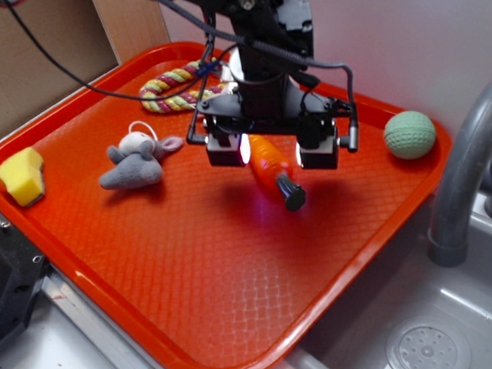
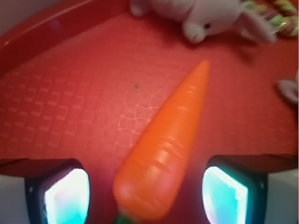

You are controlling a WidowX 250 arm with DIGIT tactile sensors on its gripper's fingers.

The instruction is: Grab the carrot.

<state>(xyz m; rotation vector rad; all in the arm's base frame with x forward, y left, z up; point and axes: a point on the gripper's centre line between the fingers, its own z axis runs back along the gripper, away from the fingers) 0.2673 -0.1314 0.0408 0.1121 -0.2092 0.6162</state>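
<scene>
Pointing straight down over the tray point(image 1: 220, 318), the gripper point(image 1: 271, 148) straddles the carrot point(image 1: 273, 165) with jaws spread and not gripping; the carrot lies mid-tray. No writing is legible.

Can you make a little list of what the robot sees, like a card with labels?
holder: red tray
target: orange carrot, lying between the fingers, not squeezed yet
gripper: gripper, open, right over the carrot
toys nearby: grey plush mouse, striped rope, green ball, yellow sponge
beside the tray: sink
</scene>
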